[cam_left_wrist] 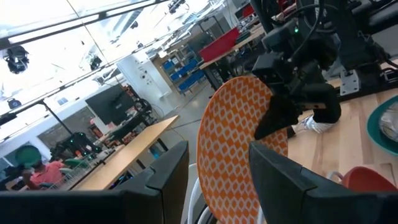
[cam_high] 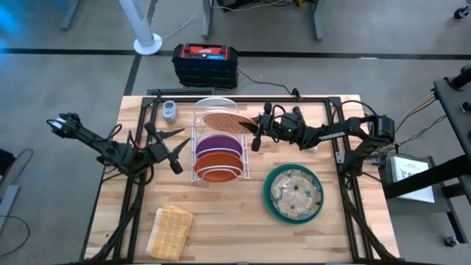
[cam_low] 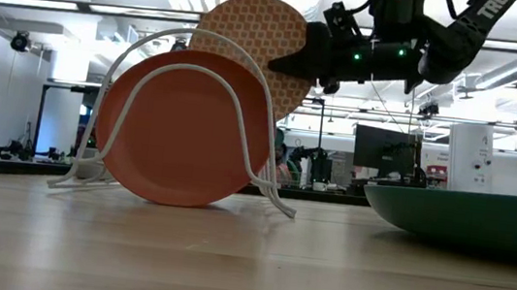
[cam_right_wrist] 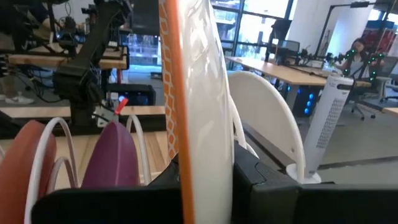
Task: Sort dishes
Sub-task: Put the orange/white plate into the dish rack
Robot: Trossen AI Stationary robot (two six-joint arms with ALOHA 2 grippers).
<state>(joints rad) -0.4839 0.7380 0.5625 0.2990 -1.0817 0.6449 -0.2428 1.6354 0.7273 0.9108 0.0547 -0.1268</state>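
A: Nearest the low camera, the plain orange plate (cam_low: 182, 127) stands in the wire rack (cam_low: 140, 73) on the tabletop (cam_high: 235, 221); the purple plate (cam_high: 218, 144) sits behind it.

B: And the patterned plate (cam_high: 223, 121)?

A: Held on edge above the rack's far slots, clenched in the right gripper (cam_high: 257, 132). The left gripper (cam_high: 171, 151) waits released, left of the rack.

B: Risk?

A: Probably a missed slot: the rim could strike a wire and slip. The teal plate (cam_high: 274, 202), carrying the glass plate (cam_high: 296, 193), lies near right.
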